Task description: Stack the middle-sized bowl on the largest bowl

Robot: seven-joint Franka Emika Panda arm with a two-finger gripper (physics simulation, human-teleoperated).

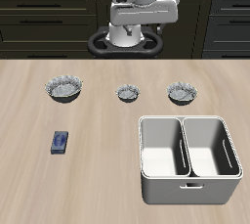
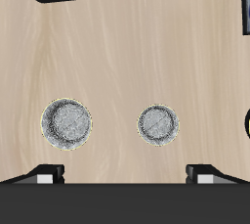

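Observation:
Three grey bowls with crinkled rims stand in a row across the table. The largest bowl (image 1: 65,89) is at one end and the middle-sized bowl (image 1: 182,93) at the other, with the smallest bowl (image 1: 129,93) between them. The wrist view shows the middle-sized bowl (image 2: 66,122) and the smallest bowl (image 2: 158,123) whole, and only a dark sliver of the largest bowl (image 2: 247,122) at the frame edge. My gripper (image 1: 137,38) hangs high over the table's back edge, well behind the bowls. In the wrist view the gripper (image 2: 127,175) is open and empty, jaws wide apart.
A white two-compartment bin (image 1: 188,157) stands near the table's front edge, in front of the middle-sized bowl. A small blue object (image 1: 60,142) lies in front of the largest bowl. The robot's base (image 1: 127,40) is at the back.

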